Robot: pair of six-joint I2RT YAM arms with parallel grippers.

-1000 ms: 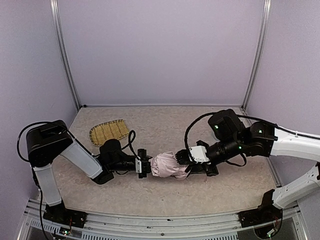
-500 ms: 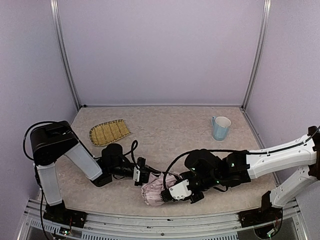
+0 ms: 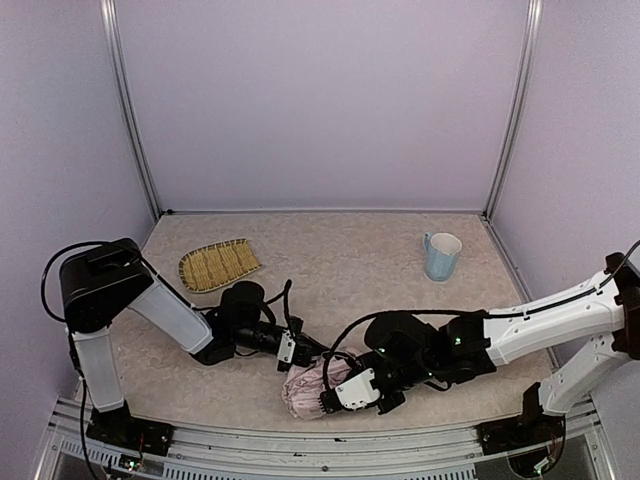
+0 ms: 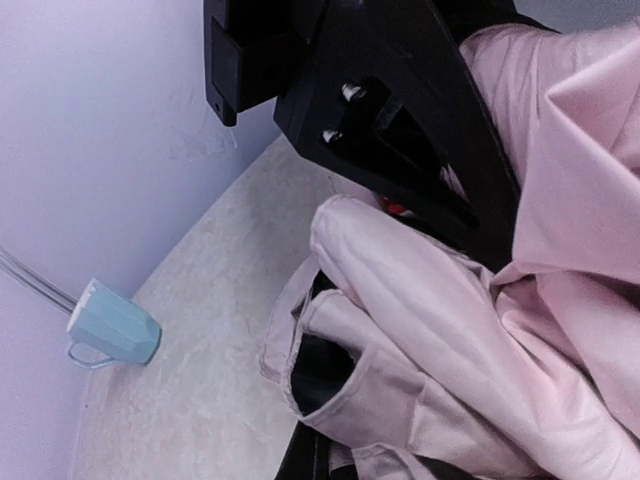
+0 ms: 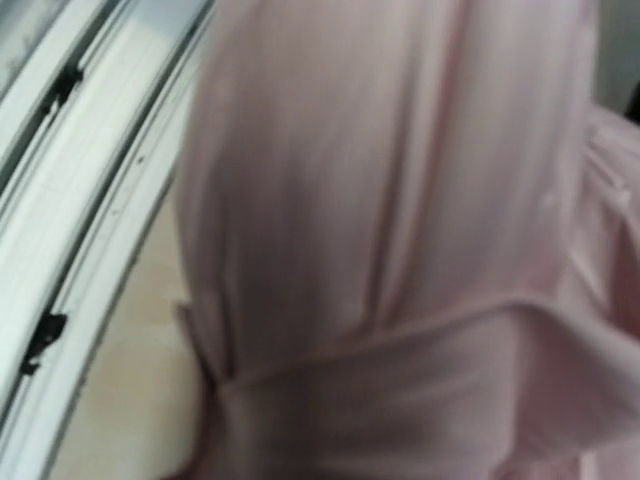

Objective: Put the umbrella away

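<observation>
Since a second ago the right arm has swung off the middle of the tabletop [image 3: 340,250] toward the near edge, carrying the umbrella [image 3: 300,385] with it. The left arm has followed, its wrist now reaching lower. The mug [image 3: 441,256], covered by the right arm back then, stands in the open.

The right claw [image 3: 333,398] is partly closed around the right side of the bunched pink canopy, fingers pointing left; its own camera sees only blurred pink folds. The left claw [image 3: 293,352] is fully closed at the umbrella's upper end, one black finger lying against the fabric, though which part sits between the tips is hidden. The umbrella is a crumpled bundle between the two claws, below and right of the left one and just left of the right one. A strip of black lining shows at a fold in the left wrist view. Whether the bundle touches the tabletop I cannot tell; it sits near the metal rail [image 3: 300,440] along the front edge.

The tabletop is a pale, speckled, stone-like sheet. A woven bamboo tray [image 3: 218,264] lies at far left, well apart from the umbrella; the pale blue mug stands upright at far right. Plain lilac walls [image 3: 320,100] close three sides, with aluminium posts [image 3: 128,110] in the back corners.
</observation>
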